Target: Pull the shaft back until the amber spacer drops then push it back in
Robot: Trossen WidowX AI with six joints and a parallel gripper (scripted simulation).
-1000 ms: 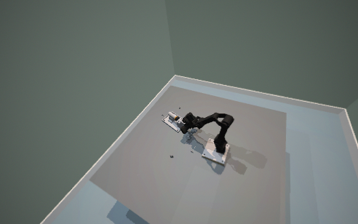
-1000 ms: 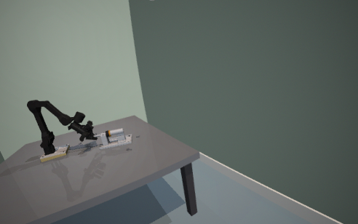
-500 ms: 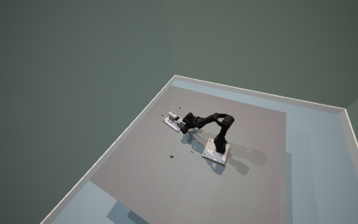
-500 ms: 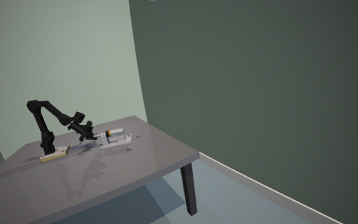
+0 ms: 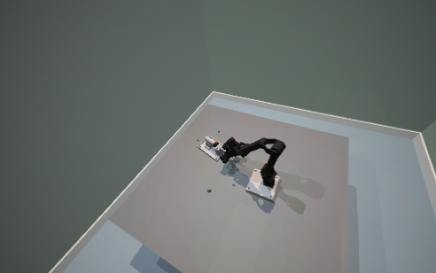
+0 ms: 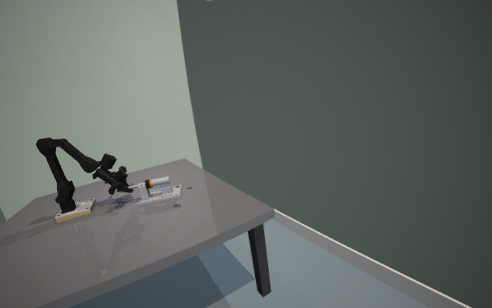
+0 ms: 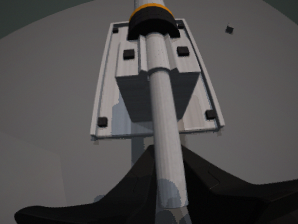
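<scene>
The white shaft (image 7: 162, 100) runs from my fingers over a smaller white support block (image 7: 185, 75) (image 6: 144, 191) toward the housing. Beyond that block a black spacer (image 7: 153, 24) sits around the shaft line. The amber spacer (image 7: 151, 6) (image 6: 150, 183) (image 5: 215, 144) is right behind it, against the big white housing (image 6: 161, 181) (image 5: 209, 141). Both spacers are up off the base plate (image 7: 200, 112) (image 6: 156, 201) (image 5: 206, 152). My gripper (image 7: 164, 149) (image 6: 132, 188) (image 5: 224, 153) is shut on the shaft's near end. The shaft's far end is hidden.
Small dark pieces lie on the table: one (image 5: 209, 191) toward the front, one (image 5: 218, 131) (image 7: 229, 29) beyond the plate, and another (image 6: 177, 205) beside it. The arm's white base (image 5: 257, 190) (image 6: 75, 215) stands on the near side. Dark screw heads stick up from the plate.
</scene>
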